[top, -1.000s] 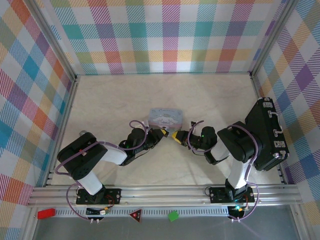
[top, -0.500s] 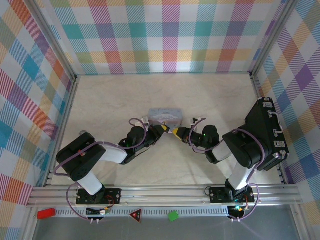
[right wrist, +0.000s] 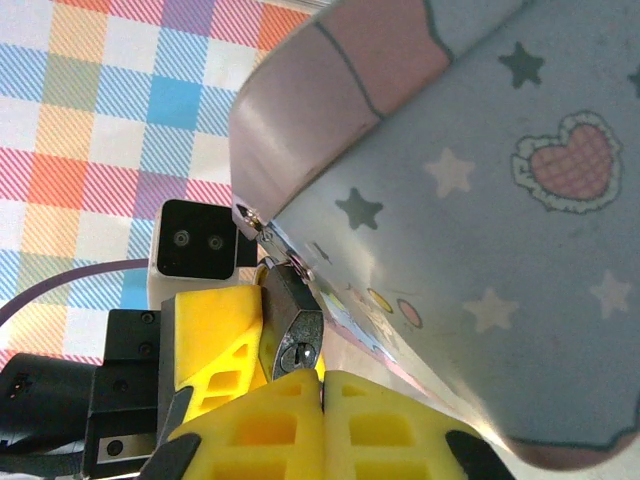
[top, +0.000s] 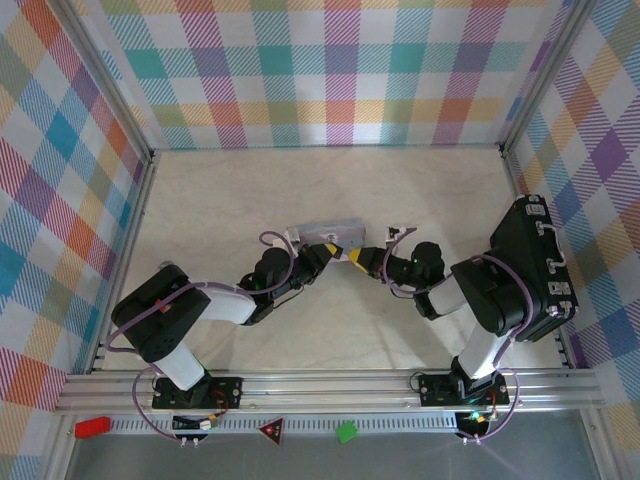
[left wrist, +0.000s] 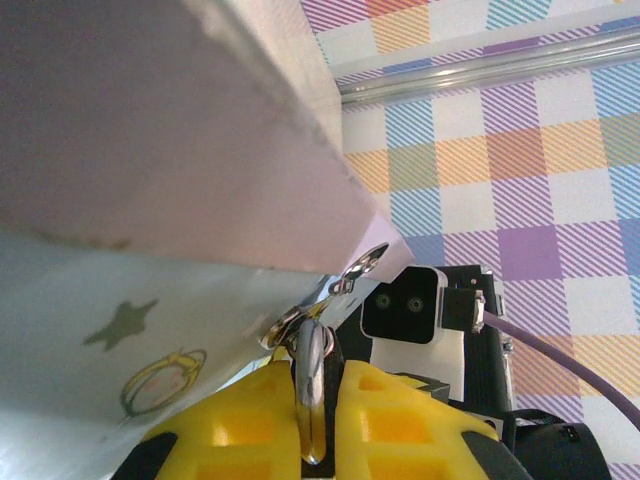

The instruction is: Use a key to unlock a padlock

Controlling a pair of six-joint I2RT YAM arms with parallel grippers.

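**Steady the lock, line up on the keyhole**

The left gripper (top: 328, 251) has its jaws clamped on the one padlock (right wrist: 292, 325), which hangs from the hasp of the one star-printed tin (right wrist: 480, 250); it should brace it firmly. The right gripper (right wrist: 322, 392) has its jaws closed tight just below the keyhole; I cannot make out the key. One black case (top: 532, 270) stands far right.

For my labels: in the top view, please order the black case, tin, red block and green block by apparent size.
1. black case
2. tin
3. red block and green block: too alike to rank
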